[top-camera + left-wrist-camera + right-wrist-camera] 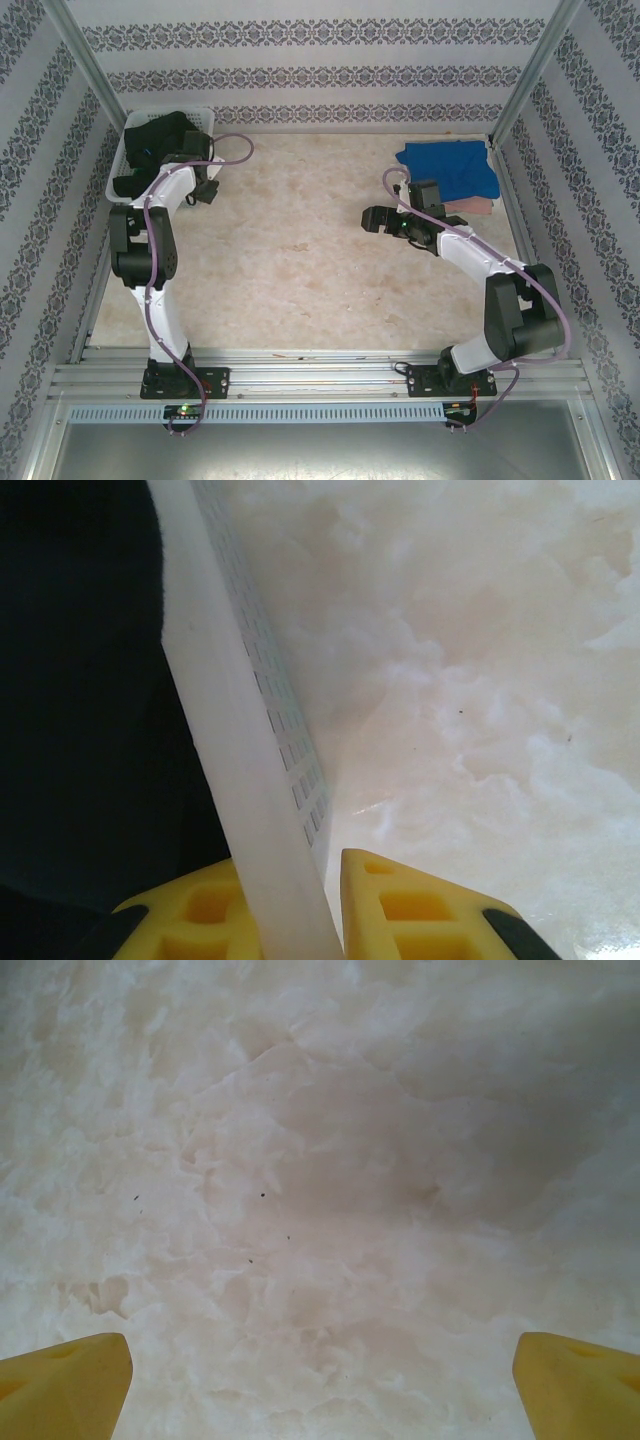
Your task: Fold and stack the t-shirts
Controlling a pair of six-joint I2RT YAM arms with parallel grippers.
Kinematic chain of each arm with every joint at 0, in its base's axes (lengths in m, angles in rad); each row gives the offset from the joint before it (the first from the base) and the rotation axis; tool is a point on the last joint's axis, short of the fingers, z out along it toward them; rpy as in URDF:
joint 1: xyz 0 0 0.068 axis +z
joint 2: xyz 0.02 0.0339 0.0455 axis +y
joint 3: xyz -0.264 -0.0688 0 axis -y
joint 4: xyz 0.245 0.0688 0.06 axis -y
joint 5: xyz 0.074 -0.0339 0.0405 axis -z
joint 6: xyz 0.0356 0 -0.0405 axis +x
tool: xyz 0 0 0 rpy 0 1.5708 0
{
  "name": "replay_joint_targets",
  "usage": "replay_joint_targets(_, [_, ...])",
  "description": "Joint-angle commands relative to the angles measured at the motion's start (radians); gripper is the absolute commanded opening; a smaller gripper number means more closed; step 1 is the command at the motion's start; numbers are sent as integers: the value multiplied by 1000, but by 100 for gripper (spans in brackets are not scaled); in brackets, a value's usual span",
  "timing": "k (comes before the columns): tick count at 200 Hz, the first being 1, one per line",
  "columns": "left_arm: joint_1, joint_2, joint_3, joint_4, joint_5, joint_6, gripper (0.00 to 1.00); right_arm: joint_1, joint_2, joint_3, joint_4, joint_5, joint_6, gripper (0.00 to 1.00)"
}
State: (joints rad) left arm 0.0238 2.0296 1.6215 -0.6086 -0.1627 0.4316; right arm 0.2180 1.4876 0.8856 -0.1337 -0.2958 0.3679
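The left claw (292, 890) pinches the white basket (235, 720) wall, not the black t-shirt (158, 135) inside; pulling may drag or tip the basket. The right claw (320, 1385) hangs wide over the counter (290, 260), near the blue t-shirt (450, 165).

The left arm (160, 330) and right arm (480, 262) wear white shells with black joints and base plates, a lilac cable (240, 143) trailing along each. The left pincer (300, 905) has yellow fingers (410, 910) with square recesses and black corners; those of the right pincer (320, 1380) are plain yellow.
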Motion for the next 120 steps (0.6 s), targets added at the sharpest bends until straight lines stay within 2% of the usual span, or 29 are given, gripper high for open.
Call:
replay_joint_targets(1, [40, -38, -30, 81, -9, 59, 13, 1, -32, 15, -20, 19, 9, 98])
replay_joint_targets(19, [57, -72, -53, 84, 10, 60, 8, 2, -39, 9, -19, 24, 8, 98])
replay_joint_targets(51, [74, -118, -93, 102, 33, 32, 6, 2, -40, -2, -8, 8, 0, 98])
replay_joint_targets(64, [77, -124, -84, 90, 64, 6, 12, 3, -41, -1, -9, 10, 0, 98])
replay_joint_targets(77, [77, -130, -79, 86, 93, -6, 13, 2, -43, 1, -10, 3, -2, 98])
replay_joint_targets(87, [76, -137, -64, 67, 112, -26, 19, 4, -50, 1, -12, 1, -1, 98])
replay_joint_targets(109, [74, -184, -36, 50, 186, -122, 55, 5, -70, -9, -12, 9, 2, 98])
replay_joint_targets(116, [74, -203, -39, 53, 234, -161, 70, 6, -75, -13, -8, 8, 2, 97])
replay_joint_targets(120, [73, -214, -44, 60, 258, -180, 73, 7, -77, -15, -5, 8, 2, 96])
